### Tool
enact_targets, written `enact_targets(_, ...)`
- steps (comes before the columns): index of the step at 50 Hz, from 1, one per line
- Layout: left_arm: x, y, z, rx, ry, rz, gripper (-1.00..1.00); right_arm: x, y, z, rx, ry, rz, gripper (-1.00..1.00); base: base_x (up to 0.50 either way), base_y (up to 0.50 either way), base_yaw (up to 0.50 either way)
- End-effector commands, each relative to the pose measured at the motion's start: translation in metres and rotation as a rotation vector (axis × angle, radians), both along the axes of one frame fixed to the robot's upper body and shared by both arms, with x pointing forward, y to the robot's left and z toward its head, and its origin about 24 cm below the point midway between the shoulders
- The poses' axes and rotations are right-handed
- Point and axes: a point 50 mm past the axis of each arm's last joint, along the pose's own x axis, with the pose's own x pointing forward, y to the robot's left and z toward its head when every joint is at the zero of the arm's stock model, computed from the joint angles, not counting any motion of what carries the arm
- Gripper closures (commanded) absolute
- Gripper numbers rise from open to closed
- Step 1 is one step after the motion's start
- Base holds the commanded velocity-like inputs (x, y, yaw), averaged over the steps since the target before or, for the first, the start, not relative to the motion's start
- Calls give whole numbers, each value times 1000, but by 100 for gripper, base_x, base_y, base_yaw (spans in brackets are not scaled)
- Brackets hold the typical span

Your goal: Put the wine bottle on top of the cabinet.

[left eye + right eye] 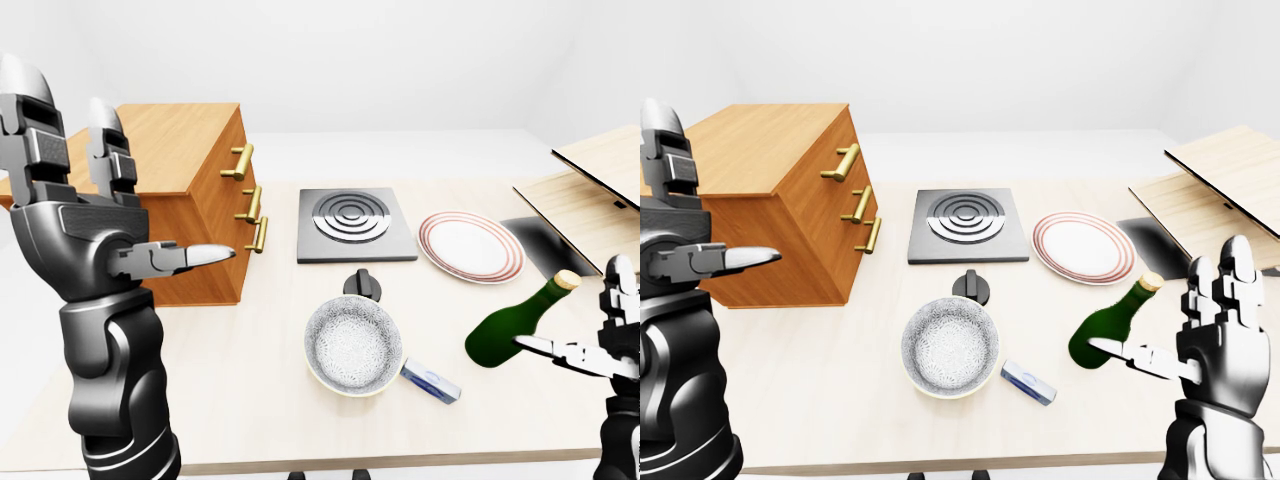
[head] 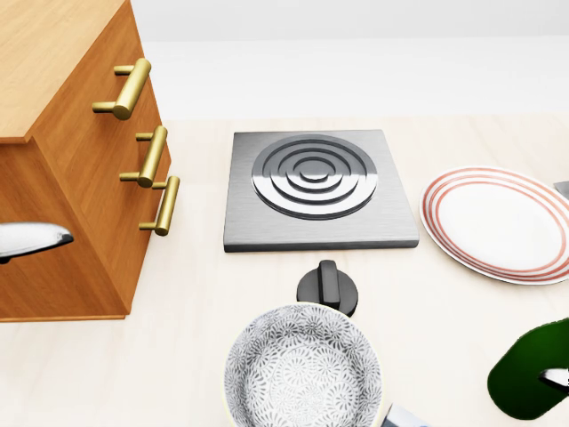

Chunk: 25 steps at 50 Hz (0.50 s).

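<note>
The wine bottle [image 1: 1112, 323] is seen lying tilted on the table [image 1: 840, 390], well apart from the cabinet [image 1: 780, 190], while the right hand [image 1: 1210, 345] is held beside it with fingers [image 1: 1140, 358] spread, ungrasping, presumably for a reach; the left hand [image 1: 90, 220] is raised open.

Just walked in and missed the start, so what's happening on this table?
A humanoid robot is about to pick up the dark green glass wine bottle, which lies on the pale table beside the red-rimmed white plate. Its right hand is open next to the bottle, not gripping it. The left hand is raised, open and empty, near the wooden cabinet with brass handles. Nothing stands on the cabinet's top yet.
</note>
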Motion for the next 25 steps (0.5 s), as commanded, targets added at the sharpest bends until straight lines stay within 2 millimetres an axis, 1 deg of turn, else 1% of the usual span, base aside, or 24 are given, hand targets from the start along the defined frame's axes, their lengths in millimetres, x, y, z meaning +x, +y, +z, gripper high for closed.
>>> enact_targets(1,-1,1,0,-2,0,1,-100,-1,2,-10,33,31,4,-100,0,0,0)
enact_targets(6,0,2,-2,-6,7,3,-100,-3,1,-6,26,17,-2,-100,0,0,0)
enact_targets(14,-2,2,1,-10,-5,2,-100,-5,1,-12,46,34,-5,-100,0,0,0)
enact_targets(25,-1,2,-3,-8,13,-1,-100,-7,-2,-15,60,45,-13,-100,0,0,0)
